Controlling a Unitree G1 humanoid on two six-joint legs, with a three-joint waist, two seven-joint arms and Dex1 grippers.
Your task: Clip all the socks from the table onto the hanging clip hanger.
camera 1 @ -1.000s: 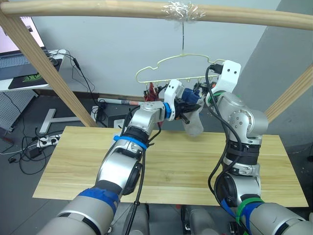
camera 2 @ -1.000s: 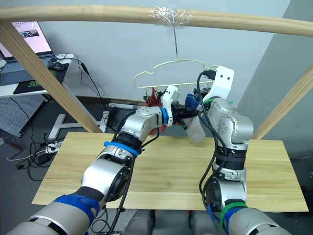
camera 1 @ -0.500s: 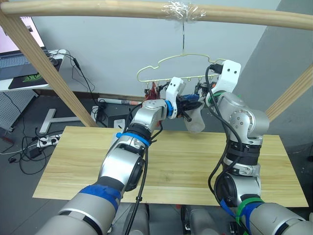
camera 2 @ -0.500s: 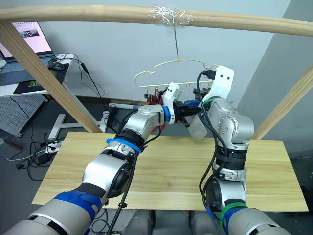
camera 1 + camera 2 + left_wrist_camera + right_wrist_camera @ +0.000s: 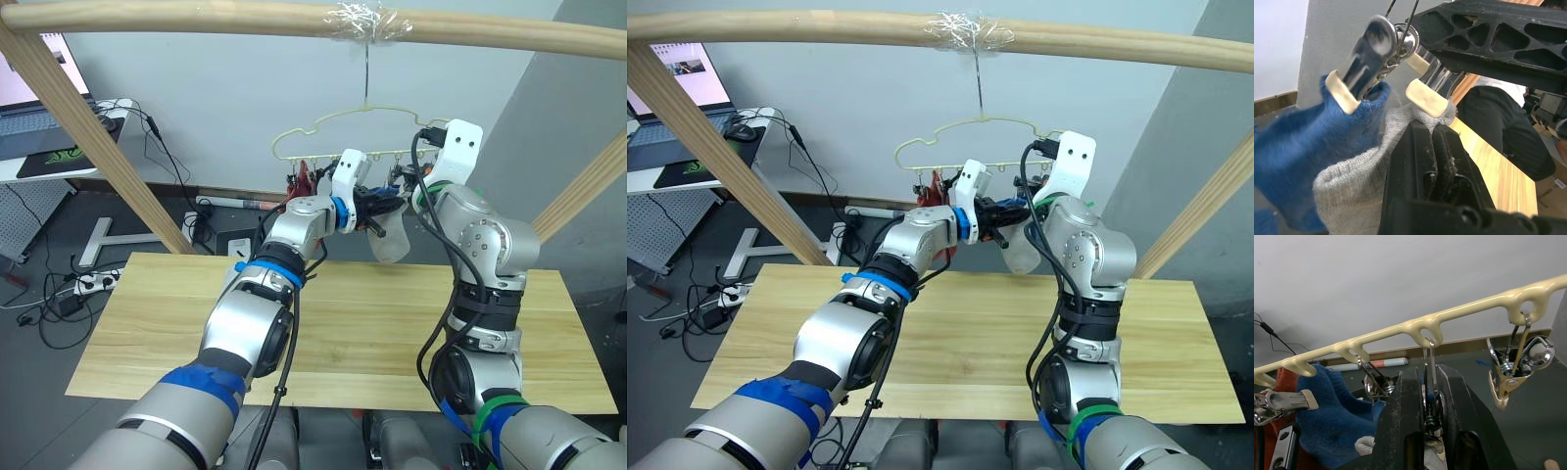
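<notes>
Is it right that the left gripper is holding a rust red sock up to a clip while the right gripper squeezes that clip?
Not quite: the sock in the left gripper is light grey, not rust red, as the left wrist view shows. The rest holds: the right gripper is closed on a clip's wire under the clip hanger.
</notes>
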